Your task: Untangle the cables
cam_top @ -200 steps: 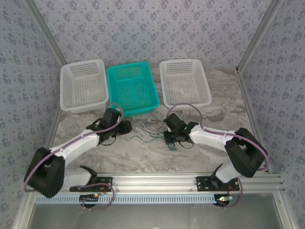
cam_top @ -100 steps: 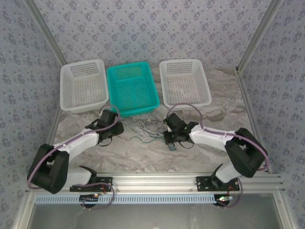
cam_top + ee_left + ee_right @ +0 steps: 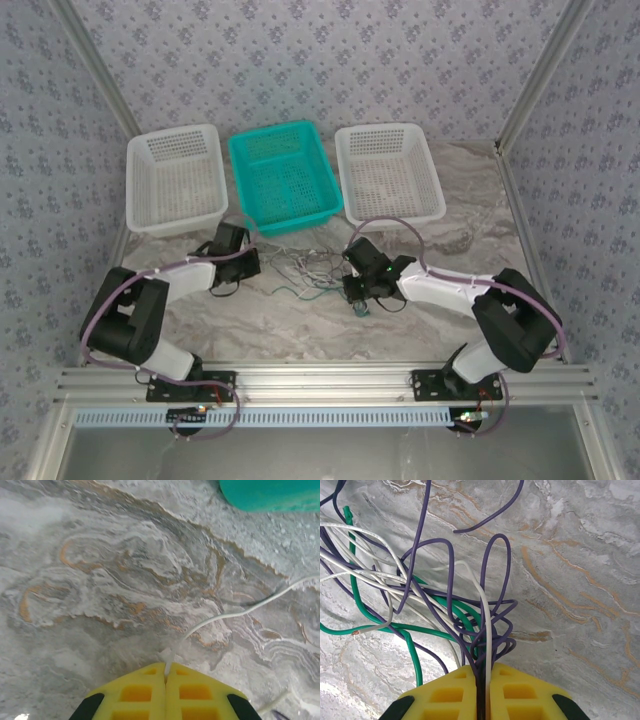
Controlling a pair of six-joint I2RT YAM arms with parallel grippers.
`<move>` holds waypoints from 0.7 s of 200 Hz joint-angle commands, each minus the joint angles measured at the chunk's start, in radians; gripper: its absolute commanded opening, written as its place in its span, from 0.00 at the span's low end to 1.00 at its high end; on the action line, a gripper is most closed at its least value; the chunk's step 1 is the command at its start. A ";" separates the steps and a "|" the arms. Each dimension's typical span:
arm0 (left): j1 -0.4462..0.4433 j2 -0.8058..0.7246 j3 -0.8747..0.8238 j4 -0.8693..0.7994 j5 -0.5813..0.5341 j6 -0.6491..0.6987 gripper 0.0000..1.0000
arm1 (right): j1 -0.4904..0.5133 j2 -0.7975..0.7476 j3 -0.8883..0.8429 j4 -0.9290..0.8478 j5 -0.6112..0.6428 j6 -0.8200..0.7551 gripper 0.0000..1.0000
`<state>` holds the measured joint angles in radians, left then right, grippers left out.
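While the grey marble-patterned table [image 3: 300, 320] carries baskets along its far edge, the tangle of thin green, dark and pale cables [image 3: 308, 268] lies mid-table, just short of the teal perforated plastic basket [image 3: 240, 185]. Its long axis runs left to right between the arms. The right gripper [image 3: 482, 670] is clamped on several strands at the tangle's right end. The left gripper [image 3: 166, 667] is pinched together on one pale wire [image 3: 235, 612] leading off toward the tangle. Judgement: the coming move is an outward pull along that axis.

Left claw [image 3: 165, 667], right claw [image 3: 482, 670] closed, apparently pinching cables [image 3: 411, 652]
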<state>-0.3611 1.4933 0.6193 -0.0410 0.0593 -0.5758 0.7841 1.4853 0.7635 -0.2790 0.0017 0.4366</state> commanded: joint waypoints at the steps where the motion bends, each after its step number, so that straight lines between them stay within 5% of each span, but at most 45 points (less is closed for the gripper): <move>1: -0.004 -0.078 -0.031 -0.051 -0.004 0.013 0.00 | 0.005 -0.034 -0.004 -0.028 0.042 0.023 0.12; 78: -0.001 -0.557 -0.020 -0.307 -0.151 0.078 0.00 | -0.063 -0.054 -0.088 -0.108 0.214 0.186 0.16; 109: -0.003 -0.577 0.061 -0.296 0.034 0.134 0.00 | -0.051 -0.067 -0.068 -0.071 0.074 0.052 0.54; 140: -0.041 -0.531 0.176 -0.318 0.164 0.195 0.00 | 0.007 -0.204 -0.027 -0.084 0.002 -0.147 0.70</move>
<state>-0.3702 0.9413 0.6964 -0.3260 0.0937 -0.4568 0.7555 1.4021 0.6914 -0.3481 0.0788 0.4496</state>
